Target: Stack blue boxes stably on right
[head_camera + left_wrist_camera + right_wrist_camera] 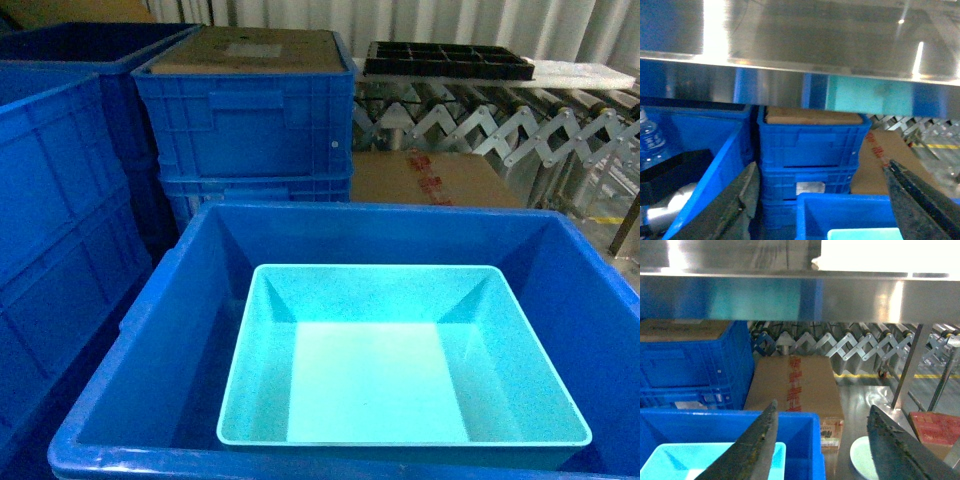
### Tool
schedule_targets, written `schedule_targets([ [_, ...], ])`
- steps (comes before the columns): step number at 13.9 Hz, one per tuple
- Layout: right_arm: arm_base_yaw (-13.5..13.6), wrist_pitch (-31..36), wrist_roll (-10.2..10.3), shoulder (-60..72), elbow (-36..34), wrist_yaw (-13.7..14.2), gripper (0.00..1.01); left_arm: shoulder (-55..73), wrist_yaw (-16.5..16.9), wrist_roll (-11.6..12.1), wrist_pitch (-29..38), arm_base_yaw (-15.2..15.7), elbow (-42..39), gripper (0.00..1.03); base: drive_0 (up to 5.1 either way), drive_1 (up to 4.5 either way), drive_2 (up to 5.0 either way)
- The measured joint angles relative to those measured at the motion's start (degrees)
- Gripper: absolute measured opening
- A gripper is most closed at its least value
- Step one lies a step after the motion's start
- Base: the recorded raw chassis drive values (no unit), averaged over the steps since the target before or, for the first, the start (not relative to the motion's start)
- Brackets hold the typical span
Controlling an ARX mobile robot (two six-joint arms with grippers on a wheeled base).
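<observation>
The turquoise tub is shallow, smooth-walled plastic with a flared rim and a faintly speckled sheen. It sits nested inside the royal-blue tub, which is larger, deeper and equally smooth, with rounded corners. Neither arm shows in the head view.

The left gripper has its dark, rough-surfaced fingers spread wide with nothing between them. Ahead of and below it lie a corner of the royal-blue tub and a sliver of the turquoise one. Beyond stands a stack of ribbed crates topped with brown cardboard, and off to its left side is a water bottle (only partly in frame). A brushed metal shelf edge spans overhead.

The right gripper is likewise parted and holding nothing, its fingers coarse and blade-shaped. Below its left finger sits the turquoise tub within the royal-blue wall. Straight ahead lies a taped cardboard box, just behind the tub's far wall, with an accordion roller conveyor further back. Under its right finger is a pale round dish, near a red-printed carton.
</observation>
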Motion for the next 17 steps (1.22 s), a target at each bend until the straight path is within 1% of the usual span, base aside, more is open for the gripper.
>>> schedule_targets([
  [1,0.00,1.64,-0.11,-1.55,-4.11,0.07,0.45,-3.89,0.26,2.12,4.46,1.73,-7.43,0.61,0.0,0.00,0.0],
  [2,0.04,3.08,-0.33,-3.91,-8.33,0.04,0.31,-6.08,1.20,3.06,7.13,2.99,-12.55,0.48,0.0,0.00,0.0],
  [3,0.04,4.70,-0.42,-6.34,-11.91,0.04,0.14,-8.57,2.38,3.63,8.90,4.48,-18.62,0.32,0.0,0.00,0.0],
  [4,0.04,5.31,-0.46,-8.07,-14.45,0.07,0.01,-10.60,3.61,3.76,10.08,5.31,-22.40,0.19,0.0,0.00,0.0],
  [5,0.04,5.51,-0.59,-9.64,-16.68,0.07,0.02,-12.61,4.48,3.76,11.45,5.97,-25.18,0.06,0.0,0.00,0.0],
  [6,0.04,5.81,-0.59,-11.21,-18.58,0.07,0.02,-14.62,5.25,3.82,12.33,6.71,-27.54,0.02,0.0,0.00,0.0],
  [7,0.04,5.88,-0.59,-13.05,-20.37,0.07,0.02,-16.63,5.86,3.82,12.76,7.61,-30.32,0.02,0.0,0.00,0.0],
  [8,0.04,5.81,-0.59,-14.69,-21.81,0.07,0.02,-18.36,9.68,3.85,12.72,10.60,-32.63,0.02,0.0,0.00,0.0],
  [9,0.04,5.46,-0.61,-16.37,-23.12,0.09,0.02,-19.91,10.40,3.82,12.76,12.79,-34.40,0.02,0.0,0.00,0.0],
  [11,0.04,4.42,-0.61,-19.34,-25.27,0.07,0.02,-23.32,11.15,3.82,12.68,12.41,-36.94,0.02,0.0,0.00,0.0],
  [17,0.04,-0.59,-0.61,-28.15,-28.85,0.07,0.02,-32.50,11.10,3.82,8.39,12.57,-42.23,0.02,0.0,0.00,0.0],
])
